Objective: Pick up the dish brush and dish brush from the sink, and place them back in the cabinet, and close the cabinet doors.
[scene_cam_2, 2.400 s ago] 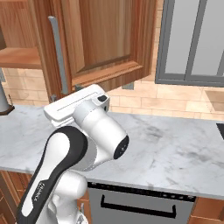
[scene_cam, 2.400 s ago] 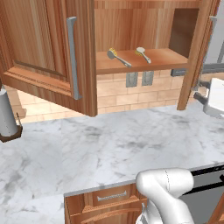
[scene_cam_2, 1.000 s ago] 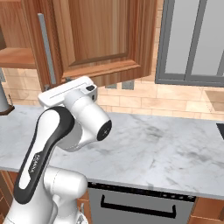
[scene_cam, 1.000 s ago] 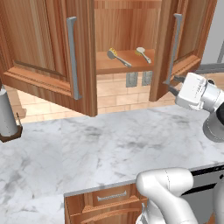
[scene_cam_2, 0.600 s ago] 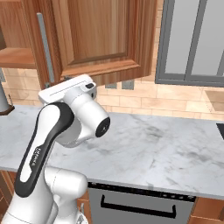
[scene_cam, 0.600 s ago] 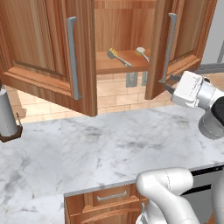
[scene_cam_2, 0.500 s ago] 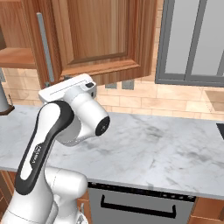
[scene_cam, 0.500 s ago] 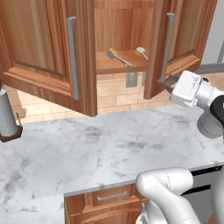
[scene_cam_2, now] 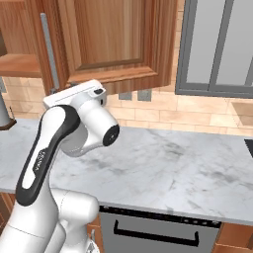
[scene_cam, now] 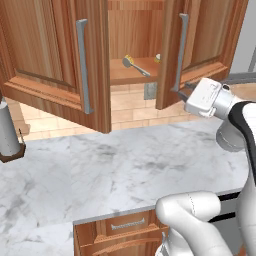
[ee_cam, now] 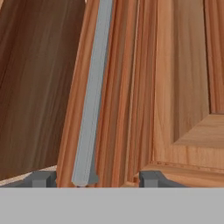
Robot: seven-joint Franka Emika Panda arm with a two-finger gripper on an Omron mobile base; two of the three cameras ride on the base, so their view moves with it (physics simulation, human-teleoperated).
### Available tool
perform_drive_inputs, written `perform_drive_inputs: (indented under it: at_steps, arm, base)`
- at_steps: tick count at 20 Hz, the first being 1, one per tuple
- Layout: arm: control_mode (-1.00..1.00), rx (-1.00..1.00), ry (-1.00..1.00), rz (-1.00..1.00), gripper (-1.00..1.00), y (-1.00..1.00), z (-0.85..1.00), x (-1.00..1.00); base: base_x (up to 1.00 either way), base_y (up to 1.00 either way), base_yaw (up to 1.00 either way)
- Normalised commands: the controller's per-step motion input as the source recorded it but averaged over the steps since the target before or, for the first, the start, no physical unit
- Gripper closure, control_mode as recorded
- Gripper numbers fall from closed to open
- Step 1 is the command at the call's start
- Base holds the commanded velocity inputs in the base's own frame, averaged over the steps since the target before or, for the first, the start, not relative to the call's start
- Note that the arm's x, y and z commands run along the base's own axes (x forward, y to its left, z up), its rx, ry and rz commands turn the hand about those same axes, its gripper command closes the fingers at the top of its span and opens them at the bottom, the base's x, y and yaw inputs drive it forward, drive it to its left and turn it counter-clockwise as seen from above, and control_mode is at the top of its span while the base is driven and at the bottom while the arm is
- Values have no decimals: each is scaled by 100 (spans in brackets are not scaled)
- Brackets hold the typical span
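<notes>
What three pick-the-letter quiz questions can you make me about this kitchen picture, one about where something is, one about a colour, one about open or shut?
1. Where are the two dish brushes?
A. on the shelf inside the cabinet
B. on the marble counter
C. in the gripper

2. What colour are the long handles on the cabinet doors?
A. black
B. silver
C. gold

3. How is the right cabinet door standing?
A. fully shut
C. taken off
B. part open, with the gripper at its lower edge

Answers:
1 A, both brushes lie on the wooden shelf between the doors in the left base view.
2 B, each bar handle looks grey-silver.
3 B, the shelf shows through the gap between the doors, and the hand view has the fingertips either side of the door's handle edge.
</notes>
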Motion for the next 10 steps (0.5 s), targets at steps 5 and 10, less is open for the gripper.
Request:
perform_drive_inputs:
  at_steps: [5, 10]
  arm:
    - [-100, -4, 0, -7, -100, 12, -10, 44]
    - [-100, -6, 0, -12, -100, 6, -4, 44]
  base:
    - [0, 0, 0]
    - [0, 0, 0]
